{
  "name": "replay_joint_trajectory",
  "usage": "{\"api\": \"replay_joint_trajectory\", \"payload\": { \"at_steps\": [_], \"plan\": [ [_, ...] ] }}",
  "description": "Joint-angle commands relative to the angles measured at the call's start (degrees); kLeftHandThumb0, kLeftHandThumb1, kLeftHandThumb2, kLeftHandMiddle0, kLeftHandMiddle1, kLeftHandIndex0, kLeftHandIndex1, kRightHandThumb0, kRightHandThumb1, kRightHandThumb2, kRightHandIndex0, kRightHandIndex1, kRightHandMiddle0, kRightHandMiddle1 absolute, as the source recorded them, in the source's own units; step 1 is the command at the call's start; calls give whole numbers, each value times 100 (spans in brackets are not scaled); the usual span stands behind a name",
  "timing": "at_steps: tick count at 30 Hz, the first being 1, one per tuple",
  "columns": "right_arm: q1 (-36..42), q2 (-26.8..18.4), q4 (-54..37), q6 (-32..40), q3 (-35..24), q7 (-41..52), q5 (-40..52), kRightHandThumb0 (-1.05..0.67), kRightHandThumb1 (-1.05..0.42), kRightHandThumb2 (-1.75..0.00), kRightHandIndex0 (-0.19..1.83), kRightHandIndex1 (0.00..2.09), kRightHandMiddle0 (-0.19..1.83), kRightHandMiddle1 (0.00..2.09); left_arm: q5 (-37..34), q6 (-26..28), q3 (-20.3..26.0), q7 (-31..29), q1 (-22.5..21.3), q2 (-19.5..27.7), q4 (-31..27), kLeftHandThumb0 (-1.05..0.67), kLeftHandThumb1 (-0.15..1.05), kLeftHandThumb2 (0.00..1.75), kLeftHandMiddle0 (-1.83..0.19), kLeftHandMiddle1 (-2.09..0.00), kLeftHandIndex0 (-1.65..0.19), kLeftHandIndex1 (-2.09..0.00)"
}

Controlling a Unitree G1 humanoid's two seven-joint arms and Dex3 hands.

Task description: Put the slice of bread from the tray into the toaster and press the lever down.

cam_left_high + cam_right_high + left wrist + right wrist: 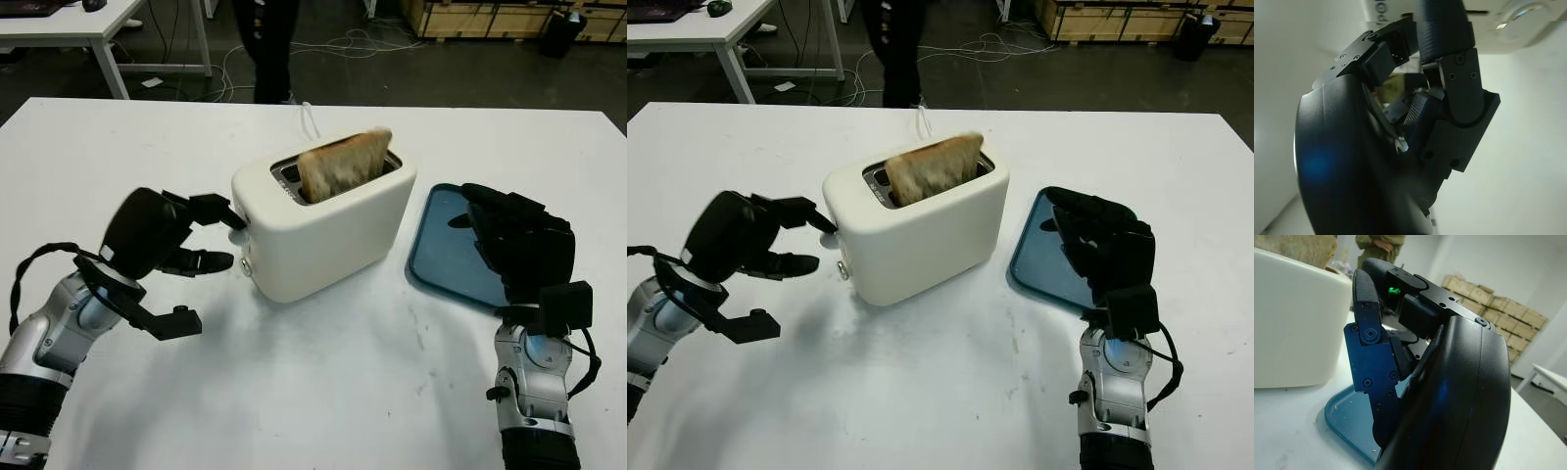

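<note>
The slice of bread [344, 164] stands partly out of the toaster [323, 227] slot. The left robot hand [167, 240], holding nothing, has a fingertip at the toaster's lever end. The right robot hand [514, 240], empty, hovers over the tray [446, 250] on the desk [323, 382].

Toaster [328, 230]: cream-white shell. Bread slice [343, 164]: mottled tan with a darker brown crust. Tray [446, 245]: dark blue. Worktop [294, 392]: plain white. Left robot hand [181, 250] and right robot hand [514, 240]: black.
</note>
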Motion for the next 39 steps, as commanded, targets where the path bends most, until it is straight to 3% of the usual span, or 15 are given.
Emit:
{"api": "replay_joint_trajectory", "payload": {
  "at_steps": [1, 5, 7, 8, 10, 14, 19, 24, 27, 29, 30, 33, 35, 37, 39],
  "plan": [
    [106, -71, -137, 55, -41, 14, 42, -48, -92, -15, 78, 125, 117, 1, 165, 37, -500, -335, 191, -244, 435, -102, 78, 62, -117, -164, -107, -32],
    [199, -86, -285, 207, -43, -5, 53, -48, -92, -14, 78, 127, 118, 1, 586, 507, -1054, -89, 287, -654, 1347, -98, 70, 52, -121, -151, -121, -10],
    [211, -103, -296, 248, -47, -15, 43, -49, -92, -14, 77, 128, 118, 1, 867, 664, -1315, 414, 253, -810, 1930, -98, 61, 63, -125, -143, -126, -4],
    [208, -111, -294, 261, -50, -19, 40, -49, -92, -14, 77, 129, 118, 1, 943, 705, -1415, 652, 228, -857, 2171, -97, 51, 77, -130, -131, -129, -3],
    [184, -125, -268, 266, -54, -26, 30, -50, -92, -13, 75, 129, 118, 1, 933, 774, -1554, 889, 162, -896, 2552, -96, 45, 88, -132, -126, -130, -1],
    [113, -134, -197, 265, -32, -23, 23, -51, -92, -14, 74, 128, 117, 0, 780, 793, -1705, 911, 64, -857, 2746, -96, 46, 86, -133, -113, -129, 0],
    [75, -99, -178, 265, 15, -34, 20, -51, -92, -13, 75, 129, 117, 0, 813, 579, -1858, 1204, -80, -704, 2819, -98, 49, 86, -131, -130, -130, 0],
    [121, -128, -204, 195, 4, -38, -20, -50, -92, -14, 75, 129, 117, 0, 771, 635, -1943, 1019, -164, -427, 2582, -95, 51, 82, -128, -124, -130, 0],
    [225, -142, -353, 220, -20, -6, 28, -50, -92, -14, 74, 131, 116, 0, 836, 655, -1970, 1014, -106, -191, 2195, -98, 59, 75, -129, -124, -130, -1],
    [381, -146, -584, 262, -34, 31, 83, -51, -92, -14, 74, 132, 116, 0, 640, 750, -1925, 664, 79, -23, 1635, -98, 63, 66, -133, -109, -133, -1],
    [480, -141, -725, 301, -37, 43, 108, -51, -92, -14, 73, 132, 117, 0, 479, 856, -1914, 412, 199, 24, 1341, -99, 65, 59, -139, -89, -142, -3],
    [878, -117, -1251, 555, -25, 27, 118, -52, -92, -14, 74, 131, 117, 1, 228, 1520, -2087, -526, 587, 116, 481, -100, 67, 47, -149, -89, -155, -44],
    [1040, -116, -1386, 704, 2, 32, 108, -54, -92, -13, 74, 128, 117, 0, 241, 2157, -2305, -1219, 669, 105, 182, -95, 74, 31, -155, -55, -156, -21],
    [1056, -125, -1245, 632, 27, 62, 68, -54, -92, -13, 76, 127, 117, 0, 262, 2661, -2524, -1735, 572, -23, 230, -89, 79, 14, -157, -37, -157, -8],
    [993, -116, -1140, 618, 45, 28, 27, -53, -92, -14, 76, 126, 117, 0, 253, 2886, -2651, -1998, 427, -95, 338, -90, 82, 9, -157, -27, -155, -3]
  ]
}}
